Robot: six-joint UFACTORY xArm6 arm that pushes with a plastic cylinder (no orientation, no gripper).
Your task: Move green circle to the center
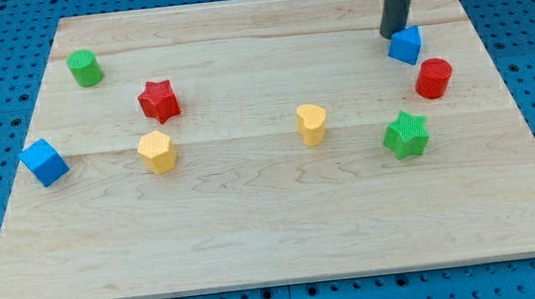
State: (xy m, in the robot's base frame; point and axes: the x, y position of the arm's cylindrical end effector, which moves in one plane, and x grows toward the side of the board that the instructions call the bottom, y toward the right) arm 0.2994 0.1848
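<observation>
The green circle (85, 67) stands near the board's top left corner. My tip (396, 32) is at the view's top right, far from the green circle, touching or just left of a small blue block (405, 45). A red circle (433, 78) sits just below and right of that blue block.
A red star (159, 100), a yellow hexagon (157, 151) and a blue cube (44, 161) lie on the left half. A yellow heart-like block (312, 124) is near the middle. A green star (405, 135) is at the right. The wooden board (277, 238) sits on a blue pegboard.
</observation>
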